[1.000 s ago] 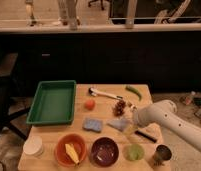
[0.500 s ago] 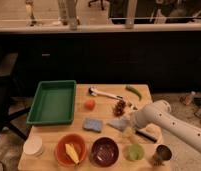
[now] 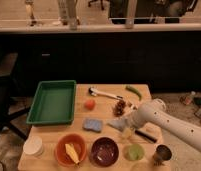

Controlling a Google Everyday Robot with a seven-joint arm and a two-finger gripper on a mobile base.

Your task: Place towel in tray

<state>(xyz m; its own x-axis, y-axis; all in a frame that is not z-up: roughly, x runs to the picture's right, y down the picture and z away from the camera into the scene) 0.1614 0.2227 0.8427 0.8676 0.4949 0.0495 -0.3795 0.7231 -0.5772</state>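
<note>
The green tray (image 3: pixel 54 102) stands on the left part of the wooden table. A pale crumpled towel (image 3: pixel 115 125) lies near the table's middle, right of a blue sponge (image 3: pixel 92 125). My gripper (image 3: pixel 126 125) is at the end of the white arm (image 3: pixel 164 122), which reaches in from the right. It is low over the table, right at the towel's right edge. The arm hides whether it touches the towel.
On the table are a red-orange fruit (image 3: pixel 89 104), a white-handled brush (image 3: pixel 105 93), a green vegetable (image 3: pixel 134 92) and a brown cluster (image 3: pixel 119 106). Along the front edge stand a white cup (image 3: pixel 34 146), an orange bowl (image 3: pixel 70 149), a maroon bowl (image 3: pixel 104 150), a green cup (image 3: pixel 134 152) and a metal cup (image 3: pixel 163 153).
The arm has lowered a little, bringing my gripper closer to the towel. Nothing else has moved.
</note>
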